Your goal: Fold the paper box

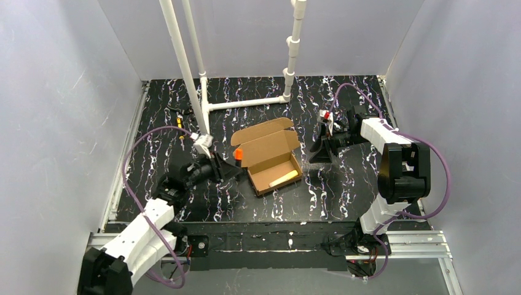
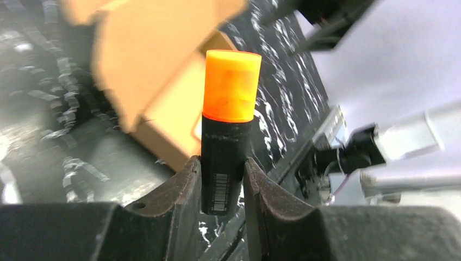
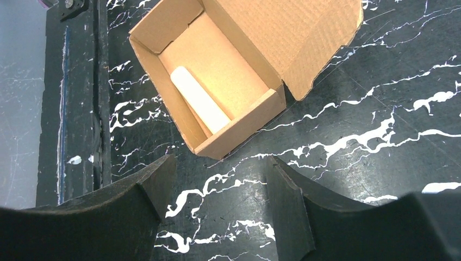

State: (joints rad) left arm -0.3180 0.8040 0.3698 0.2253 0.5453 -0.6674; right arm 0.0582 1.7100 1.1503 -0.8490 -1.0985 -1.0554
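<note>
From above, the paper box [image 1: 270,161] sits open near the middle of the black marbled table [image 1: 344,184]. Its lid flap is raised on the side towards 11 o'clock, and a pale stick [image 1: 283,179] lies inside the tray. My left gripper [image 1: 230,163] is just beside the box at its 9 o'clock side. It carries an orange-capped black tube [image 1: 238,153] in the air, higher than the box. My right gripper [image 1: 321,150] is at the box's 3 o'clock, a little apart from it. A white pipe frame [image 1: 246,103] stands behind, towards 12 o'clock.

From my left wrist, my left gripper [image 2: 222,191] is pinched closed on the orange-capped black tube [image 2: 229,92]. Both fingers [image 2: 182,198] press the black barrel, which carries a barcode label, and the orange cap points up to 12 o'clock. The paper box [image 2: 163,92] is blurred just beyond the tube, spreading from 10 to 12 o'clock.

From my right wrist, my right gripper [image 3: 220,175] is spread wide with nothing between its fingers [image 3: 149,198]. The paper box [image 3: 217,70] lies on the table at 12 o'clock, its nearest corner just ahead of the gap and not touching either finger. The pale stick [image 3: 199,100] rests slanted on the tray floor, and the lid leans away towards 1 o'clock.
</note>
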